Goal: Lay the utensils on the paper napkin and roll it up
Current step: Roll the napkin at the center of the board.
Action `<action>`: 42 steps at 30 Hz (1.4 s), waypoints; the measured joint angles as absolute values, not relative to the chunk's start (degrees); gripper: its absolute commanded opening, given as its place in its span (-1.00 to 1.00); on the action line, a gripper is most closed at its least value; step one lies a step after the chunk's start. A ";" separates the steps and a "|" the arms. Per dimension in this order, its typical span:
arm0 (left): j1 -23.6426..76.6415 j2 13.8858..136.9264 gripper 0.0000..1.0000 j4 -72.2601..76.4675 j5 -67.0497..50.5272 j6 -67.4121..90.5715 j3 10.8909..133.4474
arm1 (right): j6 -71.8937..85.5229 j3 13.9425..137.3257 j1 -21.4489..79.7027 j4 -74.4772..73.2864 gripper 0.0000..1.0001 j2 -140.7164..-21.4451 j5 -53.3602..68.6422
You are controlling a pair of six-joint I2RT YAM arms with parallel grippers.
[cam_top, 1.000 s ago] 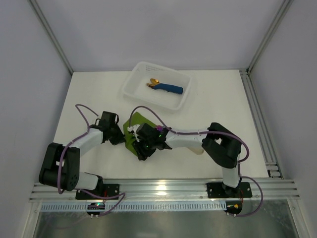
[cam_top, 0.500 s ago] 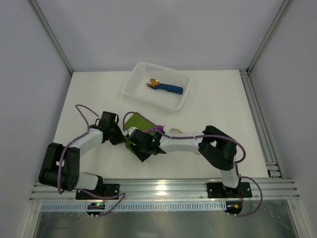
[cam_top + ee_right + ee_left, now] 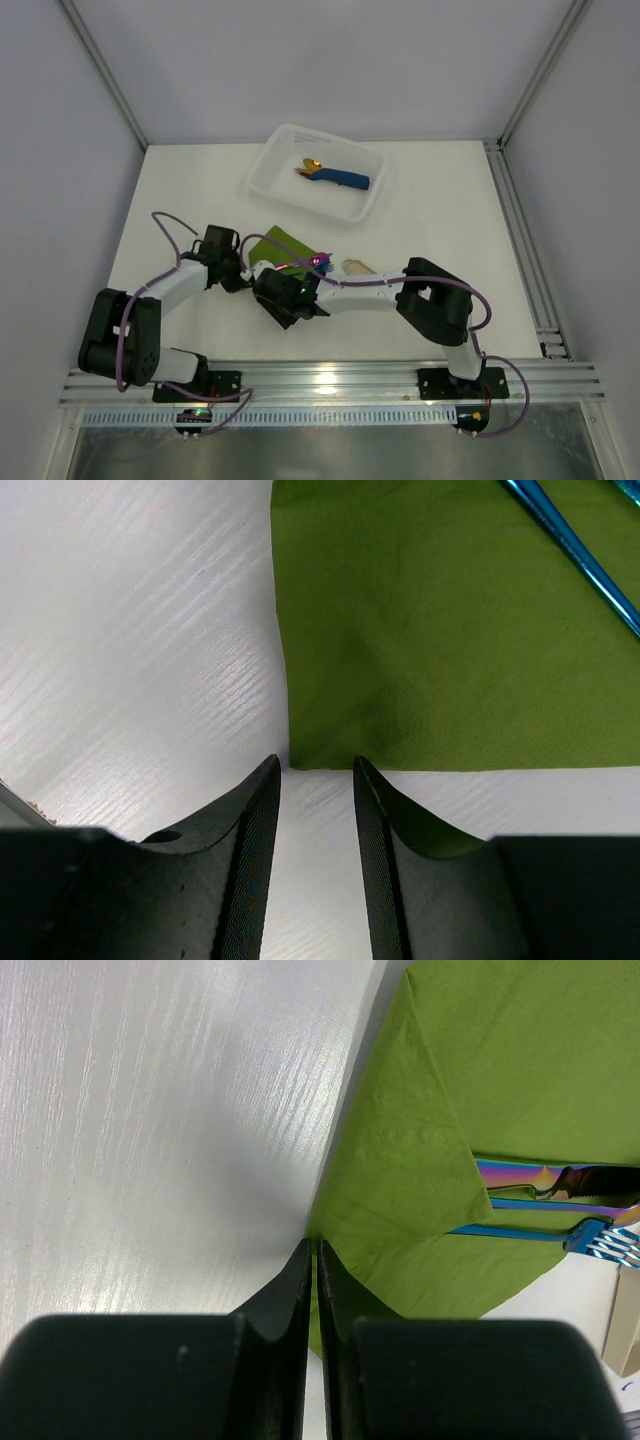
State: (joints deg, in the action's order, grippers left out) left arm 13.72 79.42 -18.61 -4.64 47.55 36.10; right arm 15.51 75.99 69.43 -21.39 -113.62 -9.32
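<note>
1. Olive-green napkin flat on the white table, one side folded over into a flap; between the two arms.
2. Rainbow cutlery on the napkin, near ends hidden under the flap; fork tines out past the paper's edge; one blue handle across the far corner in the right wrist view.
3. Left claw closed, fingers pressed together; tips touching the napkin's nearest edge, beside the fold; paper pinched or not: cannot tell.
4. Right claw partly open, nothing between the fingers; napkin corner just ahead of the gap.
5. Beige oblong piece just beside the napkin, on the right arm's side.
6. White tray well apart at the back of the table; blue roll with gold cutlery inside.
</note>
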 measured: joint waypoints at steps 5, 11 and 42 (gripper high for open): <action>13.72 79.33 -0.89 -18.55 -4.67 47.57 35.97 | 15.38 76.18 69.43 -21.32 -0.31 -113.84 -9.56; 13.72 79.31 -0.89 -18.41 -4.75 47.57 35.88 | 15.70 76.36 69.43 -20.95 -0.47 -114.04 -10.07; 13.72 78.87 -0.89 -18.13 -5.13 47.55 35.44 | 18.20 72.55 69.41 -18.94 -0.38 -111.46 -11.84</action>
State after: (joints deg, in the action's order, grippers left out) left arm 13.72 78.87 -18.13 -5.13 47.55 35.44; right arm 18.20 72.55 69.41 -18.94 -111.46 -11.84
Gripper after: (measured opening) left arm 0.053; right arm 0.282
